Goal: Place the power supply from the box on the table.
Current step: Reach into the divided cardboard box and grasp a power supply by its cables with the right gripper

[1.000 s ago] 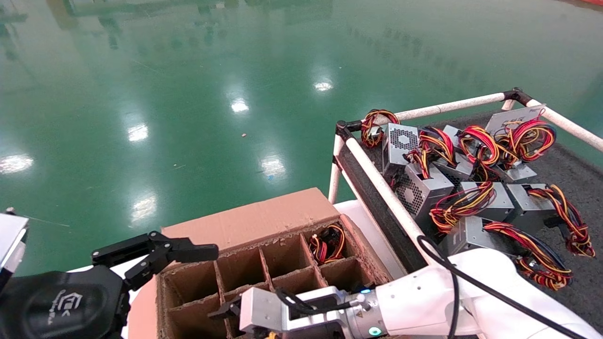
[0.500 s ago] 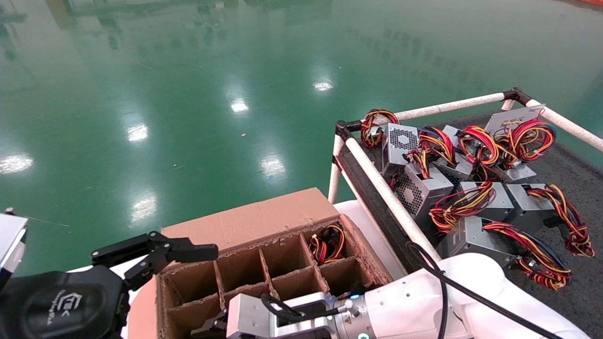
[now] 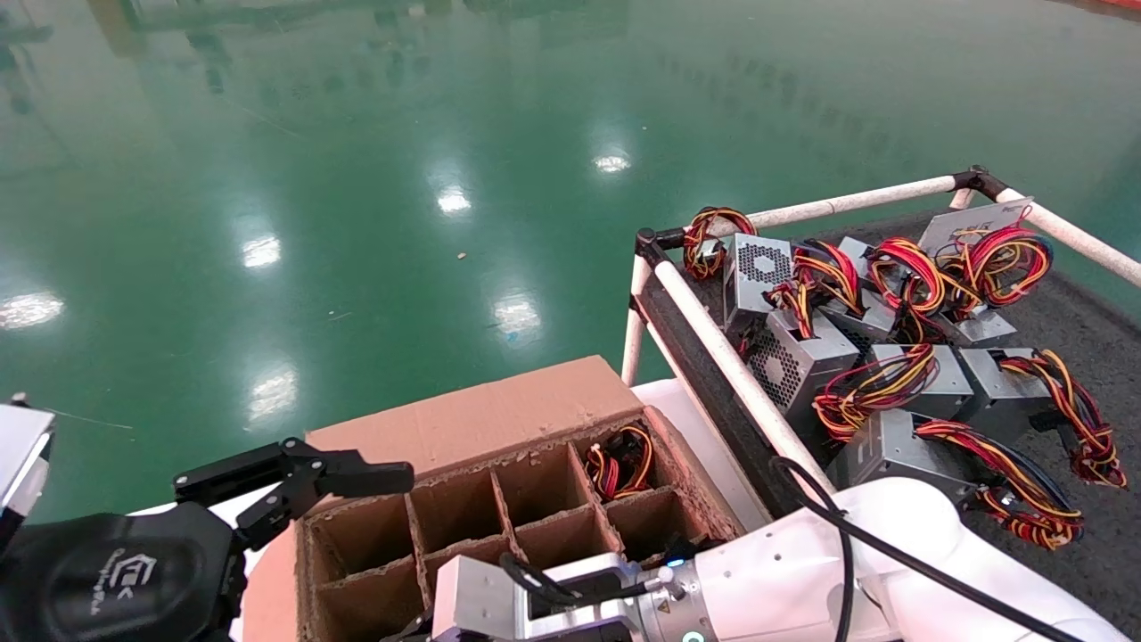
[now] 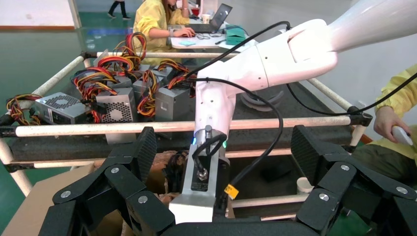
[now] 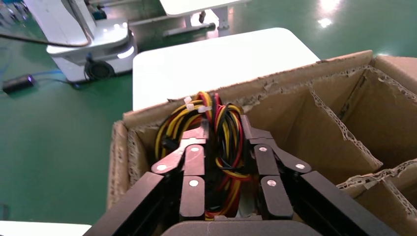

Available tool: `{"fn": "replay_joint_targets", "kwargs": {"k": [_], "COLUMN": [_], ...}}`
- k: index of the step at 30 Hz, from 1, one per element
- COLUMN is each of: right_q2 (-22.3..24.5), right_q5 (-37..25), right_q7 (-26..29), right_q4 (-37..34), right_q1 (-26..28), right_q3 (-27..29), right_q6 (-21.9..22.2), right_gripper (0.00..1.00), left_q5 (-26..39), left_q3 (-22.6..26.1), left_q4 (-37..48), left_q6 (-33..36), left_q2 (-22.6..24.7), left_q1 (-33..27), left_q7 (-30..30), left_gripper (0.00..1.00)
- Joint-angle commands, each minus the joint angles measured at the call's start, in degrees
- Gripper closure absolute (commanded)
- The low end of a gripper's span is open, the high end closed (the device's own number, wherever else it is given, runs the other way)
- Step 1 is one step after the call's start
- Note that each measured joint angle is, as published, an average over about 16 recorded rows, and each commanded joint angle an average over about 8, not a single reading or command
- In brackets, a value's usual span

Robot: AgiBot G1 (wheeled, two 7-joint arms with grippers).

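**Right claw in corner cell of box, around a wire bundle**

- Box (image 3: 499, 446): brown cardboard carton, flap folded outward on its far side, interior split by cardboard dividers into square cells. It stands beside the desk's near rail.
- Right claw (image 5: 223, 162): lowered into a corner cell of the box. Its two black fingers (image 5: 192, 184) sit narrowly apart on either side of a red, yellow and black wire bundle; whether they press on it cannot be told. In the head view only the wrist and white forearm show over the box's near edge.
- Power supply (image 5: 219, 123): in that corner cell, only its looped wires visible, bound with white ties; the metal case is hidden.
- Second wire bundle (image 3: 618, 464): in the far right cell of the box.
- Left claw (image 3: 294, 486): held at the box's left far corner, fingers (image 4: 133, 157) spread wide, holding nothing.
- Desk (image 3: 1096, 321): dark grey top with white pipe rails, to the right of the box, carrying many silver-grey power supplies (image 3: 798, 357) with coloured wires, crowded together.
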Motion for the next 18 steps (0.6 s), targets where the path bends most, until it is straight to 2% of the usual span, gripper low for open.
{"fn": "replay_joint_targets", "kwargs": {"k": [1,9,18], "right_q2": [0.07,0.44,1.56], "right_q5": [0.7,4.94,11.97], "right_q7": [0.18,2.08,7.63], "right_q4": [-0.27,-3.18,-5.0], "right_q1": [0.1,0.55,0.28], "right_q3": [-0.34,0.01,1.4], "right_q6": [-0.57,-5.64,-10.94], "right_gripper": [1.0,1.0,1.0], "left_q5": [0.0,0.0,0.0], "left_q3": [0.0,0.0,0.01], "left_q4": [0.0,0.0,0.0], "left_q6": [0.0,0.0,0.0], "left_q2": [0.0,0.0,0.0], "left_q1": [0.0,0.0,0.0], "left_q7": [0.0,0.0,0.0], "left_gripper": [0.0,0.0,0.0]}}
